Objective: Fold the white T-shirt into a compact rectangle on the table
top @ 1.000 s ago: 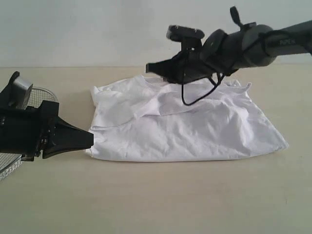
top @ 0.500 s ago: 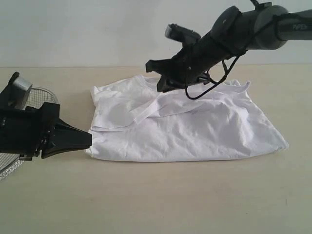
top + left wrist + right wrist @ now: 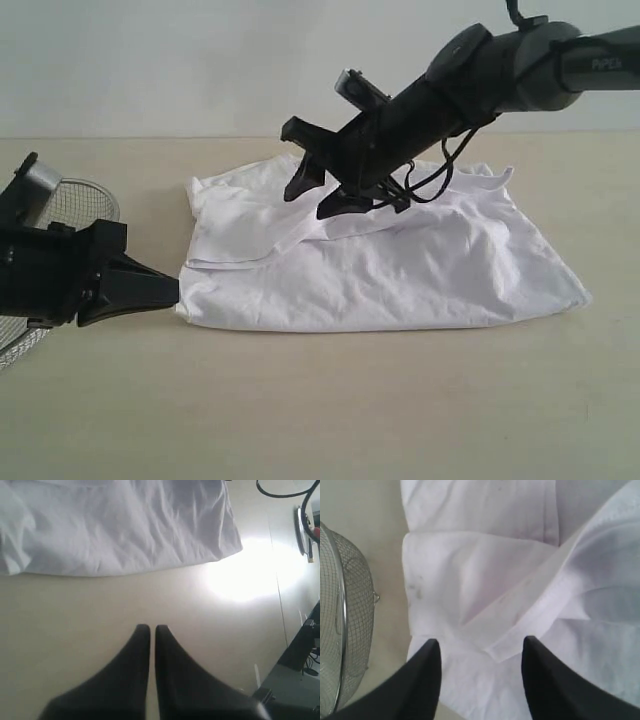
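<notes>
The white T-shirt (image 3: 400, 265) lies partly folded on the beige table (image 3: 330, 400), plain side up; neither red band nor collar tag shows. A sleeve hem (image 3: 540, 610) lies folded across its left part. My right gripper (image 3: 315, 195) hangs open just above the shirt's upper left area, with nothing between its fingers (image 3: 427, 665). My left gripper (image 3: 172, 291) rests shut and empty low over the table, its tips just off the shirt's left edge. In the left wrist view the left gripper (image 3: 150, 628) points across bare table, with the T-shirt (image 3: 120, 525) beyond it.
A round steel wire-mesh basket (image 3: 75, 205) stands at the table's left side, behind the left arm, and shows beside the shirt as the mesh basket (image 3: 345, 615) in the right wrist view. A black cable (image 3: 425, 180) loops under the right arm.
The right gripper has opened, tilted down and moved slightly left over the shirt. The raised fold of cloth beneath it still stands. The left gripper backed slightly away from the shirt's edge.
</notes>
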You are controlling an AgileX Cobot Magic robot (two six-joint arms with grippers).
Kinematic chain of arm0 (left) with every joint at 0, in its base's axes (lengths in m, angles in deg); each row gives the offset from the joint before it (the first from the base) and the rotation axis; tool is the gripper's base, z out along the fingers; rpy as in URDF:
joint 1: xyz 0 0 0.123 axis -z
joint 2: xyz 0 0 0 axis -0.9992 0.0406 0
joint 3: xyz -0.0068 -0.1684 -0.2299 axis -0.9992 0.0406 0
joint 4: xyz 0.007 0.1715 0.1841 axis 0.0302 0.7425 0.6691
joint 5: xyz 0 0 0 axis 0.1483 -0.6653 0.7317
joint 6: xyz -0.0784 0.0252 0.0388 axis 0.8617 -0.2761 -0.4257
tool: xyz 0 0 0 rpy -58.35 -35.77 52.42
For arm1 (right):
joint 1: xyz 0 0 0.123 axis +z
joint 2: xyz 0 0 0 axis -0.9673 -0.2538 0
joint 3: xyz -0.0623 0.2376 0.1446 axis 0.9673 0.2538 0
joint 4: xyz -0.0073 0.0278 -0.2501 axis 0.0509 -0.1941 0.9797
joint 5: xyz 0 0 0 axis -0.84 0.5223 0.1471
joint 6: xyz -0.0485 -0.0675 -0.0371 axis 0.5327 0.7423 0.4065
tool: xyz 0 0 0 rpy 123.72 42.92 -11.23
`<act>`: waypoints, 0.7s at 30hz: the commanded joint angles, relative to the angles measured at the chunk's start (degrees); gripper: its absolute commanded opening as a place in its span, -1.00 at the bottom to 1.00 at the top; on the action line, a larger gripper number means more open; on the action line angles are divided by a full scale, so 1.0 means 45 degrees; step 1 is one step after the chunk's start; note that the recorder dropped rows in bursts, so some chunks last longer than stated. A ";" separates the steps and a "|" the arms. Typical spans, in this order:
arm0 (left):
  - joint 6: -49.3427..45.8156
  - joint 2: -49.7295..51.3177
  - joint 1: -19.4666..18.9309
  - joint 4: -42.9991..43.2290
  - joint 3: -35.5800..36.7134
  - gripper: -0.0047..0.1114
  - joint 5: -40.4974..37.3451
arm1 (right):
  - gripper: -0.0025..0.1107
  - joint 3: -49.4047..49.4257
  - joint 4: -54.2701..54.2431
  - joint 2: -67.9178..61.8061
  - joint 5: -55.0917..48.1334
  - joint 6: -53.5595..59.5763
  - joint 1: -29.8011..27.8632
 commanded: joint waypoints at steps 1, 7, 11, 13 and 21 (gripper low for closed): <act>-0.0077 -0.0073 -0.0027 0.0044 0.0063 -0.84 0.0187 | -0.18 0.0043 -0.0126 -0.0395 -0.0508 -0.0053 0.0408; -0.0077 -0.0073 -0.0027 0.0075 0.0063 -0.84 0.0159 | -0.18 0.0043 -0.0168 -0.0472 -0.0129 -0.0137 0.0752; -0.0077 -0.0073 -0.0027 0.0166 0.0063 -0.84 0.0132 | -0.18 0.0332 -0.0142 -0.0508 0.0031 -0.0339 0.0752; -0.0077 -0.0073 -0.0027 0.0167 0.0063 -0.84 0.0105 | -0.18 0.0709 -0.0166 -0.0508 0.0261 -0.0338 0.0752; -0.0077 -0.0073 -0.0027 0.0141 0.0063 -0.84 0.0083 | -0.18 0.1302 -0.1419 -0.0527 0.0976 0.1159 0.0752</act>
